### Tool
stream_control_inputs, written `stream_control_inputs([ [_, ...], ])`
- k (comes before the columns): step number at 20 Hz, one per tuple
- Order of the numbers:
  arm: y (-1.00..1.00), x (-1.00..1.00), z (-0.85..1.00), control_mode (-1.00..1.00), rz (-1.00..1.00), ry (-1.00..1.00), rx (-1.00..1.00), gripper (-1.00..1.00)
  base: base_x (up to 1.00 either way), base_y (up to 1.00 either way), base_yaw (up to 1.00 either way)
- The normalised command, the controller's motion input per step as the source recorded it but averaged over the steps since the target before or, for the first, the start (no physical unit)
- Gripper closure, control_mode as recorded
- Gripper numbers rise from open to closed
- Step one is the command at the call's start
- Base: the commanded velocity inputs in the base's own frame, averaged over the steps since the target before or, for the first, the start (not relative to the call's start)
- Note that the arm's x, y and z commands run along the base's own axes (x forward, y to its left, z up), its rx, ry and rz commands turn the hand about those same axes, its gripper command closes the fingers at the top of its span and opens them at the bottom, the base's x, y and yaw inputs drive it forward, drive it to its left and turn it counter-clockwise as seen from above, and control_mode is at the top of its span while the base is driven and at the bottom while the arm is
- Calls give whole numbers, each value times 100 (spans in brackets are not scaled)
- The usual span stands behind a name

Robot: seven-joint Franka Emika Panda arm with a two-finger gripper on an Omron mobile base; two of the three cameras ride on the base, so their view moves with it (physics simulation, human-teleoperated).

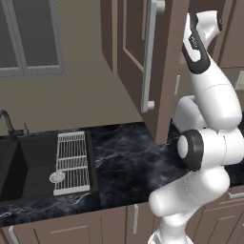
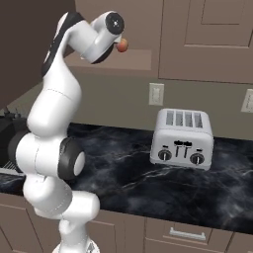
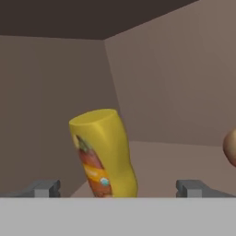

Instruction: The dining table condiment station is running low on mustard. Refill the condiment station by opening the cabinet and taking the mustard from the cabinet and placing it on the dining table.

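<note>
Pincer (image 3: pixel 118 189) spread wide for you, fingers (image 3: pixel 44 188) flanking nothing yet; mustard (image 3: pixel 103 154) stands tilted inside the cabinet (image 3: pixel 166 83), dead ahead, with something rounded, maybe fruit (image 3: pixel 230 147), at three o'clock.

Cabinet (image 3: pixel 175 156) shelf: mustard (image 3: pixel 103 154) upright, maybe tilted.

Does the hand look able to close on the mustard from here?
Not yet: the hand is open, but the mustard still stands beyond its fingertips, and nothing blocks the way.
</note>
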Motion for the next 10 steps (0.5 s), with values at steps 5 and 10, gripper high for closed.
stream_control_inputs([
  [5, 5, 27, 0, -100, 0, 0, 0, -100, 0, 0, 0],
  [10, 3, 20, 0, -100, 1, 0, 0, -100, 0, 0, 0],
])
